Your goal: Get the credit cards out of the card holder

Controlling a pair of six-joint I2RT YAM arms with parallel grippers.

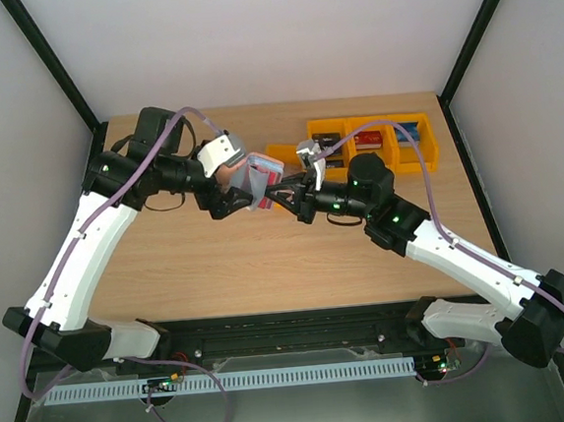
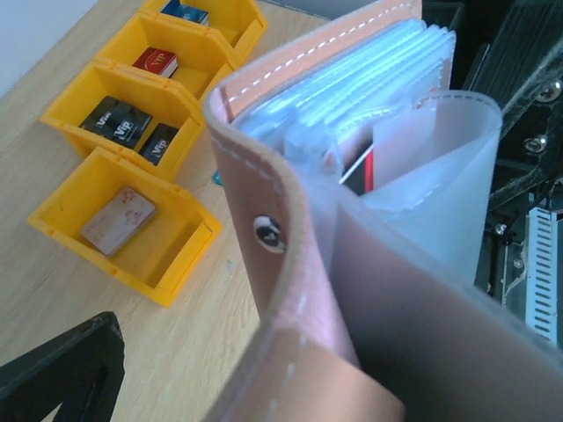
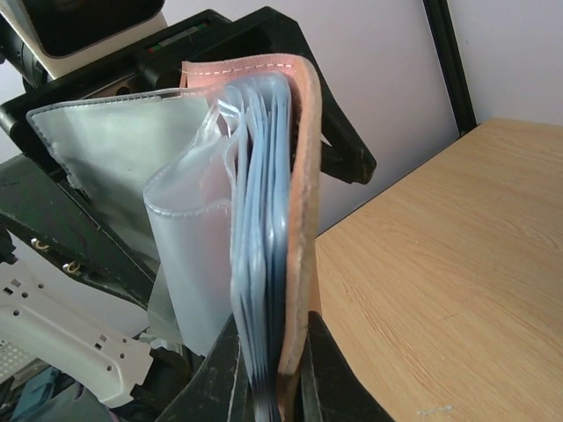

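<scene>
Two arms converge inward; right pincer (image 3: 271, 378) clamps card holder (image 3: 303, 176); left pincer (image 1: 236, 193) grip unclear.

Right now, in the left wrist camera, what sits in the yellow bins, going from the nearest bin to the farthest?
pinkish card → black VIP cards → red VIP card → blue card

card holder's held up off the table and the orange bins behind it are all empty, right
No, the orange bins are not empty: the left wrist view shows cards in them. The card holder is held up off the table.
</scene>
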